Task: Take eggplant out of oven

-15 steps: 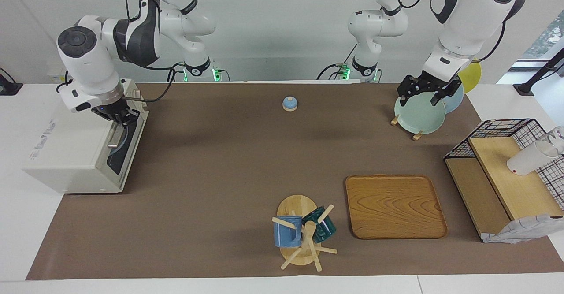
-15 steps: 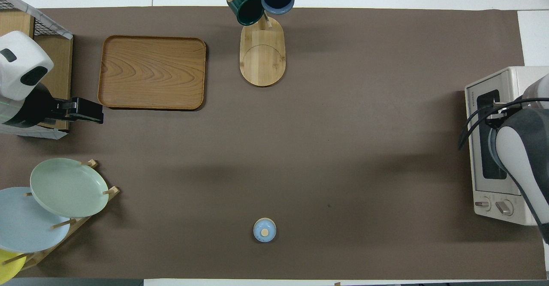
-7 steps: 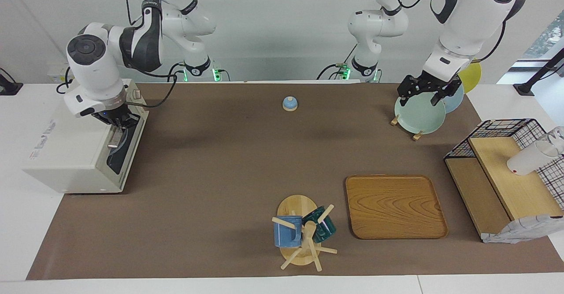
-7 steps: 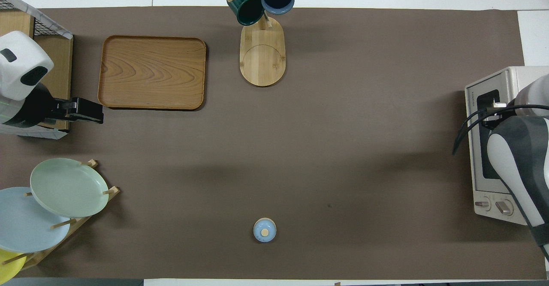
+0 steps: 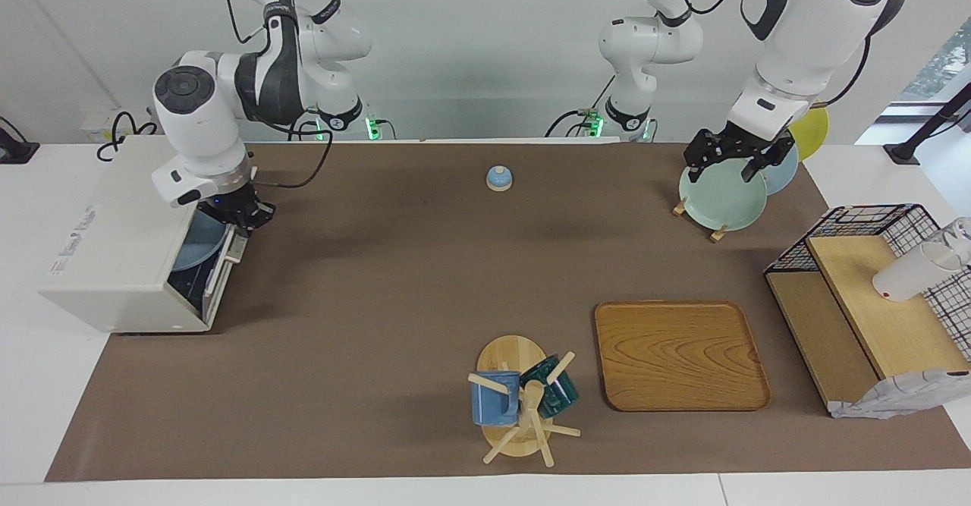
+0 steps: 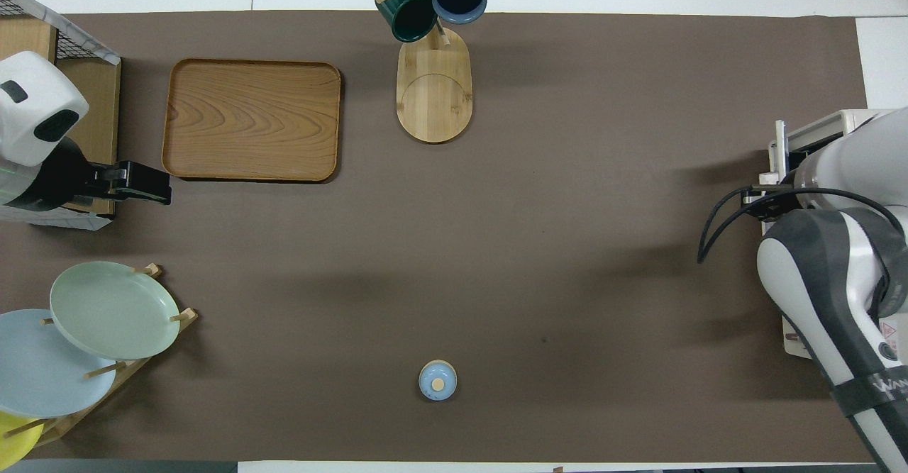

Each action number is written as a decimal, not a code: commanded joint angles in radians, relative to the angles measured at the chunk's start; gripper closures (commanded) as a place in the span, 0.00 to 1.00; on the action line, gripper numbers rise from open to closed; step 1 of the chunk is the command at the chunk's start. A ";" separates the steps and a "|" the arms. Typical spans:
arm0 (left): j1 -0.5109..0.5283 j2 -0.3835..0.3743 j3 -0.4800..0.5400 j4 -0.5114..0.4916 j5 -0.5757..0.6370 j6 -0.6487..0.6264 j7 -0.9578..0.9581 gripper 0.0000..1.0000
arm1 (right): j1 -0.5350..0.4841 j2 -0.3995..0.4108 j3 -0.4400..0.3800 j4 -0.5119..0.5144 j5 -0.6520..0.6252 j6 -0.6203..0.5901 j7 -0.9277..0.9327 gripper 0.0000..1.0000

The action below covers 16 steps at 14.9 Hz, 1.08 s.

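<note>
While the oven stands at the right arm's end of the desk, the right end effector sits at the top edge of the oven's door, which is tilted partly open and leaning away from the oven body. The right end effector seems to be closed on the door's handle, but the fingers are too small and too hidden under the wrist to read for certain, so whether they pinch it cannot be told. In the overhead view the right arm covers most of the oven, and only the door's edge shows beside the wrist.

Just below the right end effector, inside the opened oven, a pale blue plate shows through the gap. The eggplant cannot be made out; the dark interior hides whatever lies there.

The left end effector hangs over the green plate in the plate rack, well apart from the oven, with its fingers spread and nothing between them. That arm waits.
</note>
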 commanded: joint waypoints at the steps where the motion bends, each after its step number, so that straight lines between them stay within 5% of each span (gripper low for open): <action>1: 0.005 -0.005 -0.001 0.010 0.002 -0.019 0.005 0.00 | -0.026 0.062 -0.007 -0.077 0.012 0.203 0.007 1.00; 7: 0.005 -0.003 -0.002 0.010 0.002 -0.021 0.005 0.00 | -0.028 0.193 -0.005 -0.078 0.118 0.306 0.005 1.00; 11: 0.005 -0.003 -0.002 0.010 0.002 -0.019 0.005 0.00 | 0.017 0.205 -0.007 -0.075 0.167 0.317 0.031 1.00; 16: 0.005 -0.003 -0.001 0.010 0.002 -0.021 0.005 0.00 | 0.106 0.193 -0.007 0.019 0.169 0.171 0.127 1.00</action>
